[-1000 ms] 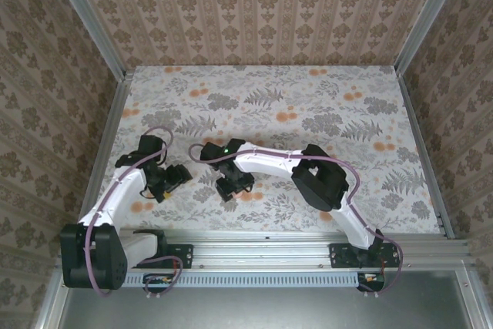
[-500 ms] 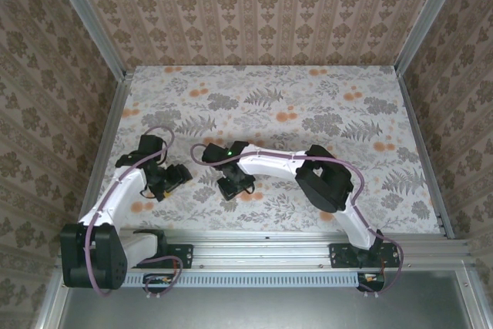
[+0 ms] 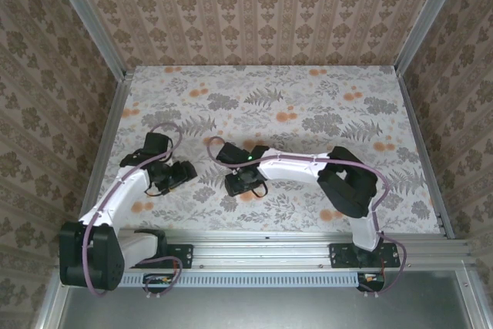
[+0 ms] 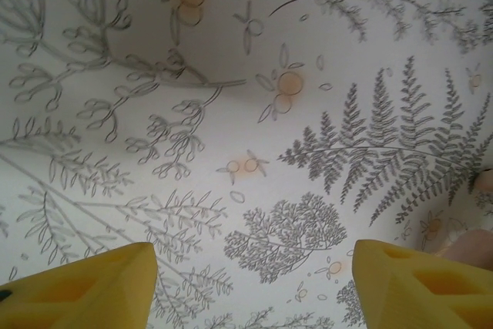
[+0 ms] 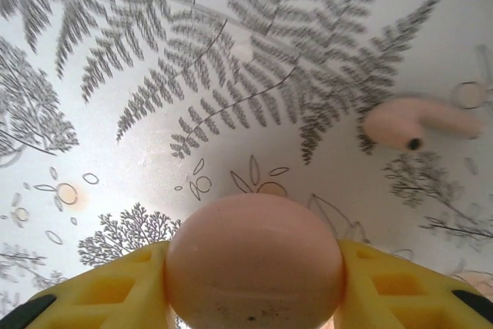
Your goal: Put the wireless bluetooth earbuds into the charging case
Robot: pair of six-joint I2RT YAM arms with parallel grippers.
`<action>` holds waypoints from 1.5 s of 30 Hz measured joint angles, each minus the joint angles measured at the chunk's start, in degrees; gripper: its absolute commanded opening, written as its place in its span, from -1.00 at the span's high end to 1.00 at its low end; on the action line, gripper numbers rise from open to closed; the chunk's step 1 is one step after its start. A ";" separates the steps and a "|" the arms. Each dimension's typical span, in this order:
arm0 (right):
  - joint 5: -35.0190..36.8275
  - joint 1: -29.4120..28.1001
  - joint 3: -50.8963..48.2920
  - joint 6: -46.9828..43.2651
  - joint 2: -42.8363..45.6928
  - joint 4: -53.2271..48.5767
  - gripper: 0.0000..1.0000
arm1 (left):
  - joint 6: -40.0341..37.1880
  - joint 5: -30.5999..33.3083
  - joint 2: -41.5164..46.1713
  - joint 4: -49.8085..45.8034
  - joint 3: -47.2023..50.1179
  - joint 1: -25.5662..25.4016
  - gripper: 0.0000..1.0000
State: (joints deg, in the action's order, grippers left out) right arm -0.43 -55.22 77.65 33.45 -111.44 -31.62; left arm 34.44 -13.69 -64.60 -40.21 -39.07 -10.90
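Note:
In the right wrist view a pale pinkish, glossy, pebble-like charging case (image 5: 254,256) is held just above the floral table between the yellow fingers (image 5: 108,294), which press on both its sides. My right gripper (image 5: 254,271) is shut on it. One small pinkish earbud (image 5: 412,122) with a dark dot lies on the table beyond the case, to the right. In the top view the right gripper (image 3: 240,184) points down near the table's front middle and covers the case. My left gripper (image 3: 179,172) hovers to its left, open, with bare table between its yellow fingers (image 4: 85,287).
A pale pink rounded shape (image 4: 468,248) shows at the right edge of the left wrist view; I cannot tell what it is. Patterned walls (image 3: 46,98) enclose the table on three sides. An aluminium rail (image 3: 308,240) runs along the near edge.
The right arm has stretched out, its elbow swinging right, and its gripper has shifted slightly right and closed on the case. The left gripper has edged right and narrowed a little.

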 measured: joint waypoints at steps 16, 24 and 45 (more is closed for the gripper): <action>-4.52 8.90 -16.87 13.27 16.61 26.84 0.15 | -10.54 2.29 26.47 26.77 14.10 -6.71 -0.22; -7.98 10.60 -20.79 17.55 20.28 38.03 0.13 | -16.13 -0.28 36.74 41.33 23.41 -10.01 -0.21; -14.05 9.18 -28.61 19.17 26.75 60.24 0.09 | -37.16 -1.81 38.49 57.18 28.61 -24.83 -0.09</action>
State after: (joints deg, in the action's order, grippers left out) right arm -14.48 -46.04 49.04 52.62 -84.68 28.62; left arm -2.72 -15.51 -26.11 16.97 -10.46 -35.73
